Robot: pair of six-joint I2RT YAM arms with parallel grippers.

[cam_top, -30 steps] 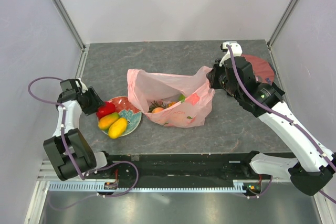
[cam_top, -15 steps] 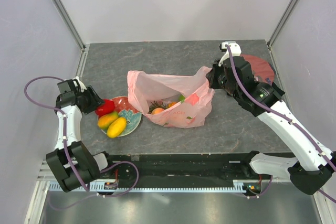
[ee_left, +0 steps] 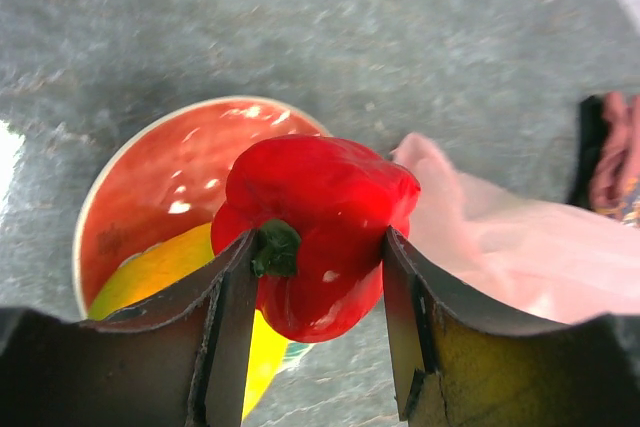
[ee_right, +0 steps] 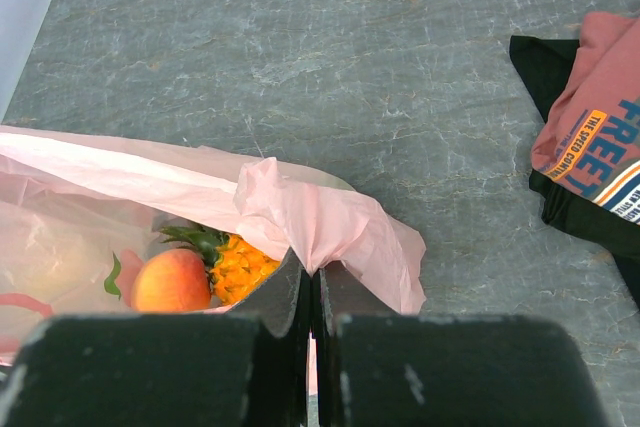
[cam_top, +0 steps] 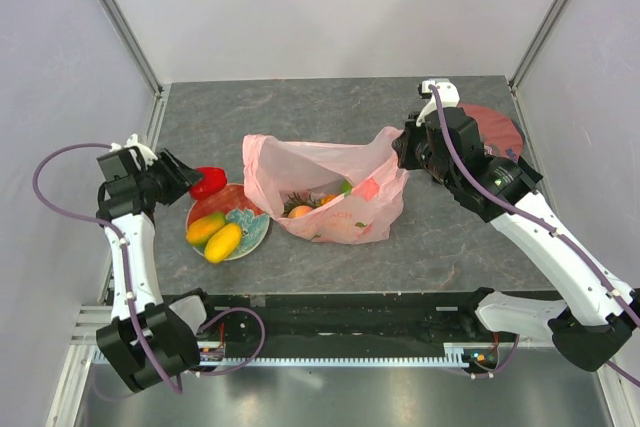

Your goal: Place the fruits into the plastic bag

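My left gripper (cam_top: 188,179) is shut on the red pepper (cam_top: 209,182) and holds it above the far edge of the red plate (cam_top: 252,234); in the left wrist view the pepper (ee_left: 315,227) sits between my fingers (ee_left: 232,317). Two yellow mangoes (cam_top: 214,236) lie on the plate. The pale-pink plastic bag (cam_top: 330,192) lies mid-table, its mouth facing up. My right gripper (cam_top: 403,147) is shut on the bag's right rim (ee_right: 320,222) and holds it up. Inside the bag are the pineapple (ee_right: 235,262) and the peach (ee_right: 168,281); a green piece (cam_top: 346,187) shows too.
A folded dark-red printed T-shirt (cam_top: 495,130) lies at the far right behind my right arm, also in the right wrist view (ee_right: 590,162). Grey walls and frame posts close in the table on three sides.
My left gripper has lifted the red pepper off the plate and moved it up and away from the plate. The right arm and the bag have not moved.
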